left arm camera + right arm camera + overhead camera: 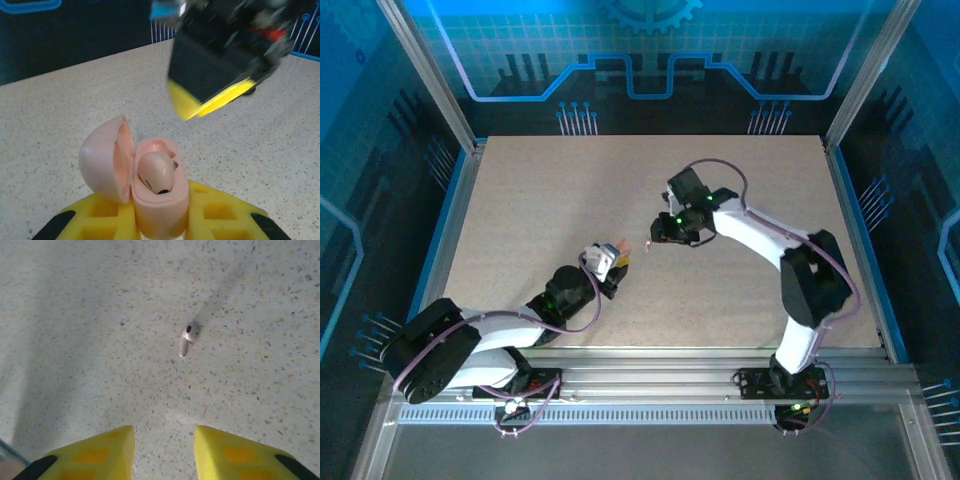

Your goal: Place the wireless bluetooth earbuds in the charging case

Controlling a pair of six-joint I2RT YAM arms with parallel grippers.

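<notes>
1. The left claw [161, 222] is closed tight on the pink charging case [162, 207]. Its yellow fingers [102, 215] press the base from both sides, and the case stands upright between them
2. The lid [102, 160] of the case is swung open to the left and stands nearly upright beside the base
3. The seated earbud [156, 172], pale pink, rests in the nearer well of the case with its rounded body up. A second well [155, 146] shows just behind it
4. The loose earbud [187, 336], also pale, lies flat on the speckled tabletop [75, 315], its short stem pointing back toward the right claw [164, 450]
5. The right claw hangs above the tabletop with its fingers moderately apart and nothing between them. The loose earbud lies ahead of the tips, not touching them
6. From above, both claws sit near the middle of the tabletop, tips facing each other, with the loose earbud between them and nearer the right claw
7. In the left wrist view, the right claw appears blurred above and beyond the open case
</notes>
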